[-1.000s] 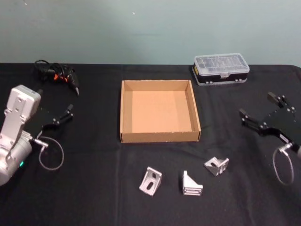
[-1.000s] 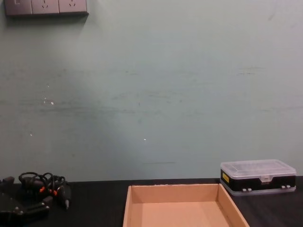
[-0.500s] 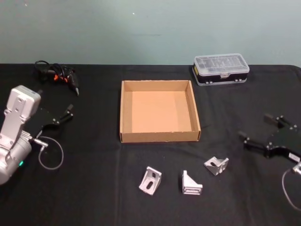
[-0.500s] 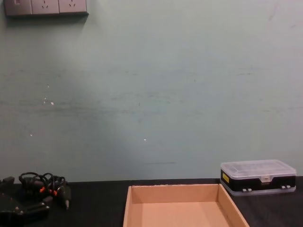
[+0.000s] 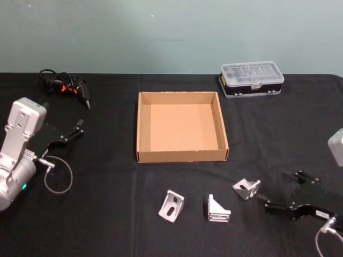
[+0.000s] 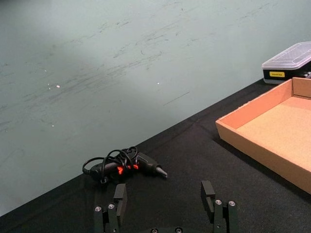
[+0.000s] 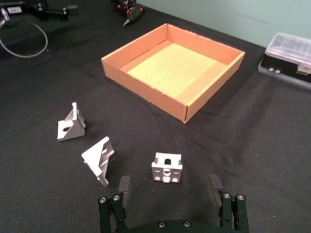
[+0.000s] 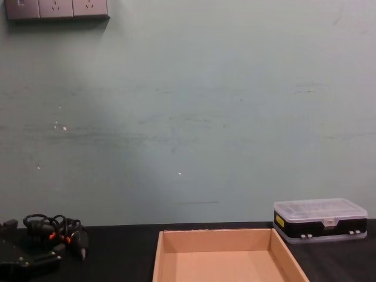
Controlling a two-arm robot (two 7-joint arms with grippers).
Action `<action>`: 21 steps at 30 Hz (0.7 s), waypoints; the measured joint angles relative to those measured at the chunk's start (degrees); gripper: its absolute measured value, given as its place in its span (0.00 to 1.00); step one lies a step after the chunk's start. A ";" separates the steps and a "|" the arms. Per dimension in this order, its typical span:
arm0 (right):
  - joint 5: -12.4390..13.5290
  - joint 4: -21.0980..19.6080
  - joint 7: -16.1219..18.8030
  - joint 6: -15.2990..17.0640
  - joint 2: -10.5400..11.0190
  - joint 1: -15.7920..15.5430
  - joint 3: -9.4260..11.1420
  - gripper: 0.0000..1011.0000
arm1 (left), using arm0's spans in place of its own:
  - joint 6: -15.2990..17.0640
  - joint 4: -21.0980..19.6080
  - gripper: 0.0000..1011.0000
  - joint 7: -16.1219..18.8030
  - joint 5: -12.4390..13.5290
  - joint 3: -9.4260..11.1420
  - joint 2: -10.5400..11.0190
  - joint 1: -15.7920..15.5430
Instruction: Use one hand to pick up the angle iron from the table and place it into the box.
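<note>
Nearest the robot, at the front right of the black table point(image 5: 107, 230), the right gripper point(image 5: 273, 186) lay low over the cloth with its fingers spread wide, holding nothing. In the right wrist view the right gripper point(image 7: 169, 187) pointed at the right angle iron point(image 7: 167, 167), which sat on the table just ahead of the two fingertips, in line with the gap between them and touching neither.

The three silver brackets formed a loose row in front of the box. The right angle iron point(image 5: 246, 188) was closest to the gripper, the middle angle iron point(image 5: 218, 209) was beside it, and the left angle iron point(image 5: 171, 205) was a little farther along. All three rested on the table, apart from one another.

At the left edge, level with the box, the left gripper point(image 5: 75, 130) hung over the table, parked. Its fingers point(image 6: 120, 194) were parted and empty.

Behind the brackets, near the middle of the table, stood the cardboard box point(image 5: 138, 128), open at the top with a plain brown inside and nothing in it.

Farther back, a black plastic case point(image 5: 252, 78) with a clear lid sat at the rear right. A black tool point(image 5: 67, 85) with a coiled cable lay at the rear left, near the pale green wall point(image 5: 171, 32).
</note>
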 joint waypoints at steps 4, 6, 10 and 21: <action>-1.22 1.01 0.40 0.40 -1.13 0.80 -1.10 0.99 | 0.00 0.00 0.99 0.00 0.00 0.00 0.00 0.00; -1.62 1.47 0.54 0.49 -1.63 1.13 -1.49 0.99 | 0.00 0.00 0.99 0.00 0.00 0.00 0.00 0.00; -2.73 2.71 1.03 0.61 -3.03 2.12 -2.26 0.99 | 0.00 0.00 0.99 0.00 0.00 0.00 0.00 0.00; -6.46 5.38 1.82 0.93 -5.68 5.20 -4.16 0.99 | 0.00 0.00 0.99 0.00 0.00 0.00 0.00 0.00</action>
